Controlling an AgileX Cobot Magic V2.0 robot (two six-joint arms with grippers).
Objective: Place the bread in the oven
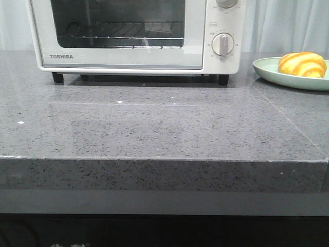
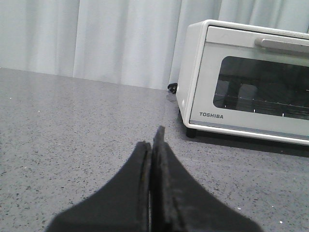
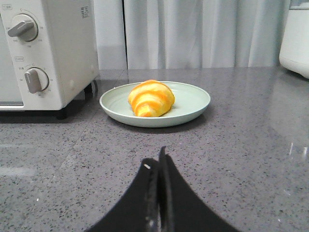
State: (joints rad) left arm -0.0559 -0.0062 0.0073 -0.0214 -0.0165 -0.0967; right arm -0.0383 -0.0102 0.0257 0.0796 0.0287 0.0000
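Observation:
The bread (image 1: 302,64), a golden-orange roll with pale stripes, lies on a pale green plate (image 1: 267,70) at the right of the grey counter. It also shows in the right wrist view (image 3: 150,98) on the plate (image 3: 193,104). The white Toshiba oven (image 1: 136,36) stands at the back with its glass door closed; it shows in the left wrist view (image 2: 251,82) and in the right wrist view (image 3: 46,53). My left gripper (image 2: 153,140) is shut and empty, low over the counter, short of the oven. My right gripper (image 3: 157,157) is shut and empty, short of the plate. Neither gripper shows in the front view.
The grey speckled counter (image 1: 154,128) has a front edge near me. A white curtain (image 2: 96,38) hangs behind. Part of a white appliance (image 3: 295,38) stands at the far right. The oven's black power cord (image 2: 172,87) lies behind its corner.

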